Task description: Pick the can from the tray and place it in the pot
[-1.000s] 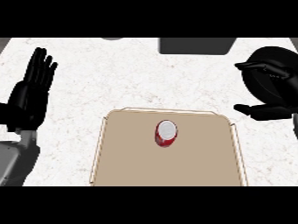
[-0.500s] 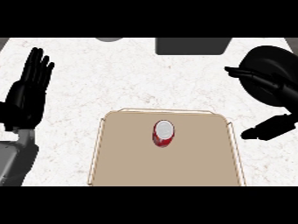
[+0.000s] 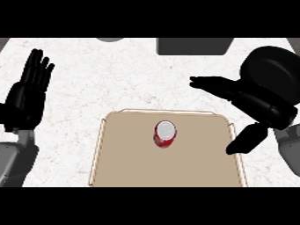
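The can [image 3: 166,134] stands upright on the tray [image 3: 126,162]. The right hand [image 3: 256,103] hovers beside the pot [image 3: 279,72], fingers spread, holding nothing. The left hand [image 3: 25,96] rests open.

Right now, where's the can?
Head view: the can stands upright on the tan tray, slightly above its centre. The right hand is open to its right, not touching; the black pot lies beyond.
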`<action>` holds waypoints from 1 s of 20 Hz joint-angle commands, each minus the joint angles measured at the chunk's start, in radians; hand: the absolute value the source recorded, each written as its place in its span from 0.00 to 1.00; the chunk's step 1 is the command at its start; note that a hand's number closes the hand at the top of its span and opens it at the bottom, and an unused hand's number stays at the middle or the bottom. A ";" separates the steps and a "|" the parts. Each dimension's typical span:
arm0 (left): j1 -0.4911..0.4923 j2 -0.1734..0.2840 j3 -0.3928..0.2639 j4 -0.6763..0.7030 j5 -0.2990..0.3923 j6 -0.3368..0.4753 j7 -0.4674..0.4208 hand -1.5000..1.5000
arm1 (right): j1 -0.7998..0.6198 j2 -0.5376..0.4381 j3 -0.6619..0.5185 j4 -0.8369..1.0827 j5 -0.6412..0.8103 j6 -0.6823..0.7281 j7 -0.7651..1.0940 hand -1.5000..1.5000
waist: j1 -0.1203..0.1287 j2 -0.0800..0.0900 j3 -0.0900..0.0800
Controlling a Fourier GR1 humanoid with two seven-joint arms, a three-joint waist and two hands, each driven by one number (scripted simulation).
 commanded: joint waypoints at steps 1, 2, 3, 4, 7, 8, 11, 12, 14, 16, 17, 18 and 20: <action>0.007 -0.009 0.001 -0.055 -0.010 0.000 0.046 0.50 | -0.010 0.051 0.028 -0.079 0.012 0.081 0.172 0.00 | 0.001 0.000 0.001; 0.007 -0.013 0.008 -0.025 -0.031 0.002 0.004 0.50 | 0.033 0.090 0.062 -0.100 0.045 0.048 0.208 0.00 | -0.002 0.000 0.001; 0.032 -0.034 -0.007 -0.023 -0.022 -0.010 0.001 0.50 | -0.022 0.110 0.069 -0.084 0.051 0.075 0.267 0.00 | 0.002 0.001 0.000; 0.062 -0.036 -0.008 -0.059 -0.054 0.012 0.005 0.50 | -0.010 0.114 0.040 -0.072 0.053 0.090 0.254 0.00 | 0.003 0.001 0.001; 0.005 -0.019 0.010 -0.104 -0.052 0.009 0.100 0.50 | 0.045 0.150 0.067 -0.073 0.100 0.102 0.252 0.00 | 0.002 0.001 0.001; -0.003 -0.031 0.040 -0.030 -0.032 -0.028 0.036 0.50 | 0.090 0.156 0.094 -0.048 0.151 0.071 0.193 0.00 | 0.000 0.002 0.001; 0.011 -0.066 0.033 -0.048 -0.067 -0.022 0.038 0.50 | 0.070 0.189 0.058 -0.004 0.181 0.118 0.174 0.00 | 0.001 0.002 0.001; 0.057 -0.058 0.048 -0.008 -0.046 -0.075 -0.022 0.50 | 0.083 0.191 0.068 0.063 0.217 0.065 0.093 0.00 | 0.003 0.003 0.001; -0.032 -0.080 0.044 0.007 -0.083 -0.041 0.043 0.50 | 0.053 0.237 0.046 -0.014 0.215 0.136 0.182 0.00 | -0.001 0.002 0.001; -0.044 -0.031 0.112 0.013 -0.040 -0.090 0.068 0.50 | 0.088 0.269 0.073 -0.011 0.261 0.096 0.146 0.00 | 0.000 0.002 0.001; 0.022 -0.059 0.083 -0.016 -0.069 -0.067 0.027 0.50 | 0.034 0.289 0.063 0.088 0.289 0.045 0.068 0.00 | 0.005 0.003 0.001; -0.008 -0.085 0.069 0.039 -0.099 -0.062 0.014 0.50 | 0.076 0.306 0.071 0.000 0.290 0.080 0.134 0.00 | -0.001 0.002 0.001; -0.018 -0.078 0.098 0.024 -0.070 -0.099 0.016 0.50 | 0.110 0.319 0.082 -0.015 0.328 0.057 0.100 0.00 | -0.001 0.002 0.001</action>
